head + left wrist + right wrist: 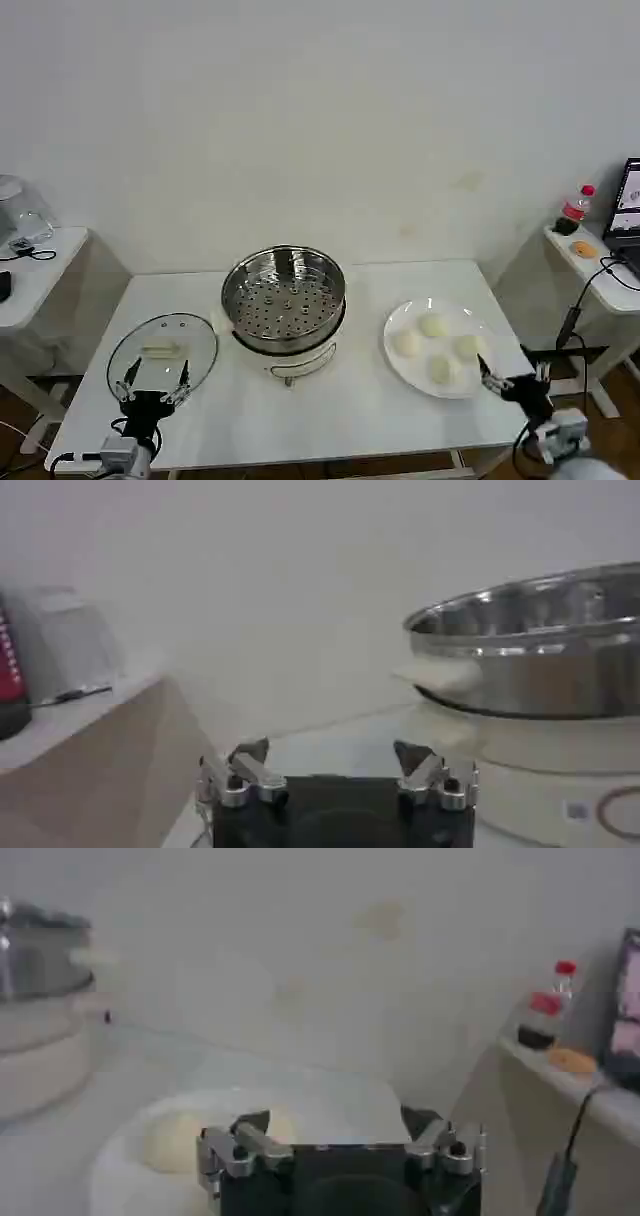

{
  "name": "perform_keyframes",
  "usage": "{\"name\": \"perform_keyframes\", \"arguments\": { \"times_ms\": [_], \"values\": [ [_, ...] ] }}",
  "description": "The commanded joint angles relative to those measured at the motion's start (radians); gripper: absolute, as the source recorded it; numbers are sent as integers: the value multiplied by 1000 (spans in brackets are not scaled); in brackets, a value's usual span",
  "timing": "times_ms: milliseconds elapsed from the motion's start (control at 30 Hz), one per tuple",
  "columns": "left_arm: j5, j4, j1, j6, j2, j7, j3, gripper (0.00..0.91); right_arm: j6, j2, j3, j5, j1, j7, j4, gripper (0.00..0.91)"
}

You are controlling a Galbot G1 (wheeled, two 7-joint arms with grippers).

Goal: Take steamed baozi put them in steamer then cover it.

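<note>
**Black metal grippers wide, nothing held**

Black right gripper (514,382) spread wide and empty, just beside the near rim of the flat white plate (398,362). Just beyond its fingertips, four pale cream dome-shaped baozi (433,325), flat side down, no long axis. Probably soft, light, easily dented: best pinched gently across the dome's sides. Farther left, the shiny perforated steel steamer (284,290), empty. Left gripper (154,388) likewise spread, at the near edge of the clear glass cover (163,345), lying flat, bar handle up.

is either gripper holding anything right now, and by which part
Nothing is held. The left gripper is open at the lid, and the right gripper is open by the plate of buns.
</note>
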Motion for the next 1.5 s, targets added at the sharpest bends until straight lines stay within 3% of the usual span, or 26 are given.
{"name": "perform_keyframes", "arguments": {
  "times_ms": [33,67,133,233,333,433,533,800,933,1033,1500],
  "values": [
    [109,-7,10,18,-16,40,4,907,-77,-295,-135,-237,324,-215,-165,907],
    [110,-9,12,18,-17,39,3,907,-77,-305,-154,-249,338,-230,-175,907],
    [110,-18,17,17,-23,35,1,907,-25,-368,-233,-349,451,-369,-218,907],
    [114,-30,22,17,-29,33,-6,907,37,-414,-356,-417,583,-453,-292,907],
    [122,-40,27,17,-36,30,-8,907,118,-440,-540,-472,778,-592,-368,907],
    [130,-48,31,17,-44,26,-9,907,194,-438,-685,-514,915,-684,-422,907],
    [137,-54,33,16,-52,25,-8,907,243,-421,-819,-498,1023,-756,-463,907],
    [150,-60,32,15,-64,22,-8,907,283,-343,-1106,-482,1222,-949,-569,907],
    [150,-58,27,15,-68,21,-9,907,288,-297,-1240,-421,1309,-976,-633,907],
    [151,-56,26,15,-71,21,-8,907,281,-237,-1294,-435,1338,-970,-713,907],
    [149,-57,17,16,-68,20,-13,907,242,-99,-1314,-478,1351,-935,-914,907]
  ]
}}
